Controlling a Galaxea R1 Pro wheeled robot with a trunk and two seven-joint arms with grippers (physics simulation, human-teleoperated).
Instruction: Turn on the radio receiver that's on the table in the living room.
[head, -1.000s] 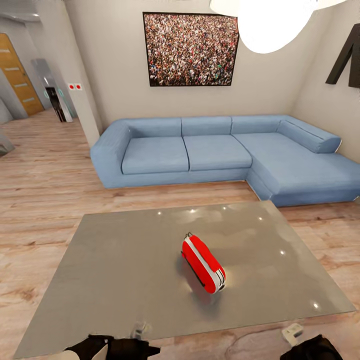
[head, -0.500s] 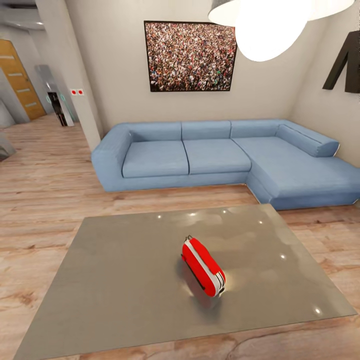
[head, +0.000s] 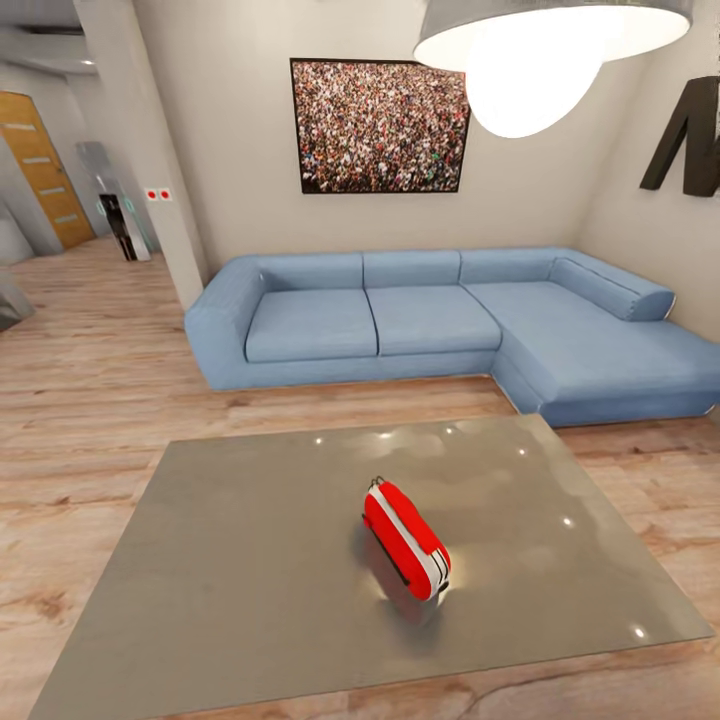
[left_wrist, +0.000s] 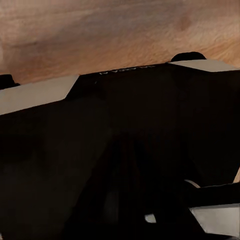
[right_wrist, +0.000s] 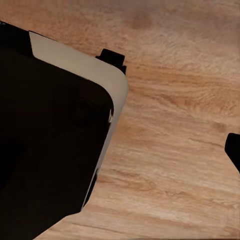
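Note:
The red radio receiver (head: 405, 540) lies on its side on the grey glossy table (head: 230, 580), right of the table's middle and toward my near edge. Its white band runs along its length and a thin dark wire handle sticks up at its far end. Dial and grille are turned out of sight. The left wrist view looks at a dark, pale-trimmed part of my own body (left_wrist: 115, 150) above the plank floor. The right wrist view has the same dark body (right_wrist: 50, 140) beside bare wood floor (right_wrist: 170, 150).
A blue corner sofa (head: 450, 320) stands beyond the table, under a crowd picture (head: 380, 125). A large white pendant lamp (head: 540, 60) hangs at the upper right. A pillar (head: 150, 150) and a hallway with a wooden door (head: 40, 170) lie at the left. Plank floor surrounds the table.
The head view has tilted upward, so the room sits lower in the picture. My two arms, seen at the bottom edge a second ago, have dropped out of frame. The radio has not moved.

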